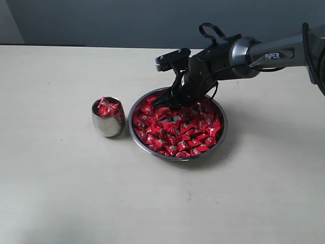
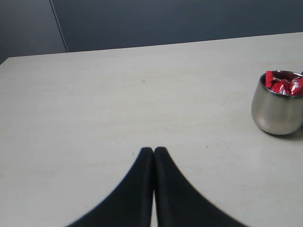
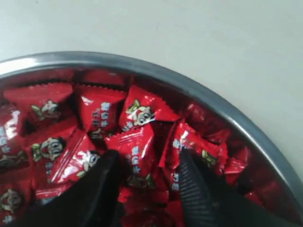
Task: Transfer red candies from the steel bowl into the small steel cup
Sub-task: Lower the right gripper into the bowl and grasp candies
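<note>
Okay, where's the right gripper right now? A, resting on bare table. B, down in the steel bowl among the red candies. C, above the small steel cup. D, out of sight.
B: the right gripper is open astride a wrapper among the red candies, inside the rim of the steel bowl.

One bowl point(image 1: 222, 133), one cup point(image 1: 107, 127), roughly fifty red candies point(image 1: 179, 135)
</note>
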Controlling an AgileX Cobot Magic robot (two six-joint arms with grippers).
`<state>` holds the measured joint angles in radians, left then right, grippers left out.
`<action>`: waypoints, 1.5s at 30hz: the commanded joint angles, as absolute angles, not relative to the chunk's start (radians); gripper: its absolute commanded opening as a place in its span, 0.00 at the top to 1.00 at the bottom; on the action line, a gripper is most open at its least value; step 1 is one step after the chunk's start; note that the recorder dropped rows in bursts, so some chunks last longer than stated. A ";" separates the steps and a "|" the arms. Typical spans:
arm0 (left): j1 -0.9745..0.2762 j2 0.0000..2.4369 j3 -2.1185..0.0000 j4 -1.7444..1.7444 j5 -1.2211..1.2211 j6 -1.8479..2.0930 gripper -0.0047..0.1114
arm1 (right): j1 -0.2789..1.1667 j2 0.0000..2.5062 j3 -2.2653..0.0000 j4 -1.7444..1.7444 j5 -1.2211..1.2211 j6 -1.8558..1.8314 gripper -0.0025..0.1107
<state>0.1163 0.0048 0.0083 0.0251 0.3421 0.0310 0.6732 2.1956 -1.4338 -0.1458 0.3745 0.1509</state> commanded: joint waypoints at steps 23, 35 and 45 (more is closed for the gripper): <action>0.108 0.000 0.000 0.027 0.337 0.029 0.96 | 0.757 1.959 -1.433 -0.106 0.514 0.133 0.98; 0.108 0.000 0.000 0.027 0.337 0.029 0.96 | 0.769 2.108 -1.433 -0.044 0.483 0.116 0.98; 0.108 0.000 0.000 0.027 0.337 0.029 0.96 | 0.769 2.139 -1.433 -0.017 0.465 0.097 0.71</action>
<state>0.1163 0.0048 0.0083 0.0251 0.3421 0.0310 0.7706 2.1421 -1.4338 -0.0195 0.4775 0.1058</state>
